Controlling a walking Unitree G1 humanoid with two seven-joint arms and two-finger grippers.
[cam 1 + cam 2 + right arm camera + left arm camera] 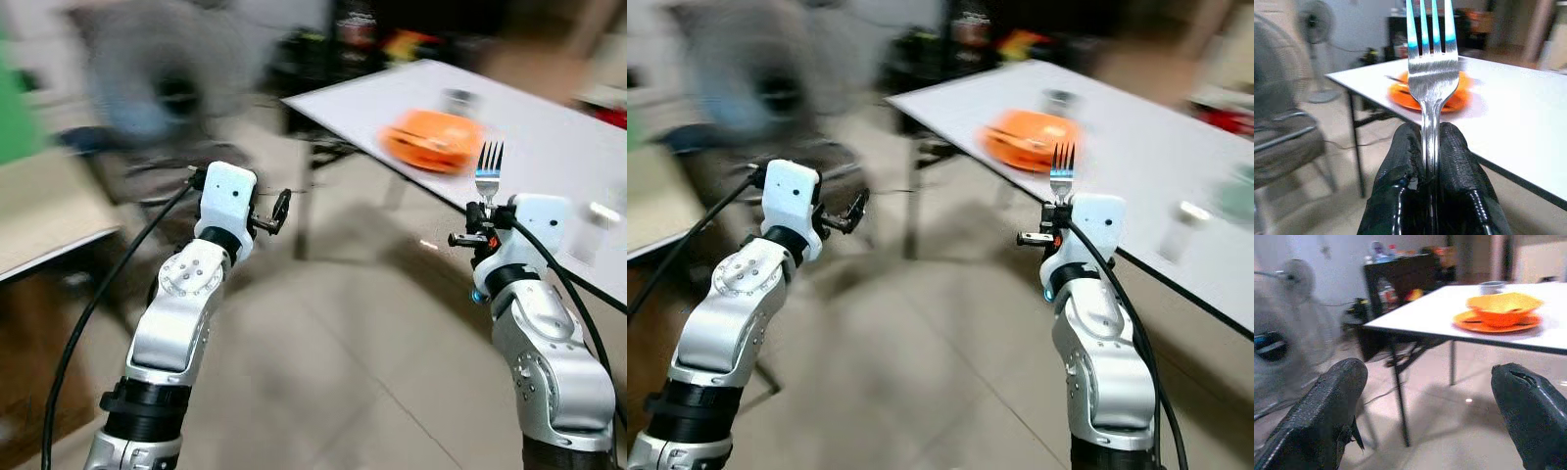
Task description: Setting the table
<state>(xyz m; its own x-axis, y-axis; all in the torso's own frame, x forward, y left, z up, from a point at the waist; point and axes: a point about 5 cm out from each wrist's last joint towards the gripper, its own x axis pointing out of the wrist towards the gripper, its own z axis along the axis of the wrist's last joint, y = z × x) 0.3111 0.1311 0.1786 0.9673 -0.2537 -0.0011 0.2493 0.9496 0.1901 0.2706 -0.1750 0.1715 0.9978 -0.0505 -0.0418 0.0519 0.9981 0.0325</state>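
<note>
A pale, glossy tiled floor [323,372] spreads under everything, blurred in the head views; on it stands a white, flat-topped rectangular table [549,137] on thin dark metal legs, ahead and to the robot's right; to the left a round wire-caged fan [157,88] shows as a grey smear, with a chair [1283,142] of curved metal tube near it; a dark shelf unit [1400,279] sits against the far wall. On the table near its front corner lies a flat orange plate [1497,322] with a shallow, angular orange bowl [1503,307] on top of it, and a small grey cup [1492,285] behind them. The left gripper [1432,411] is raised over the floor, its rough black fingers [1327,411] spread wide and empty. The right gripper [1432,147] is clenched on the slim polished handle of a steel fork [1432,73], held upright with four tines up, just short of the table edge.
</note>
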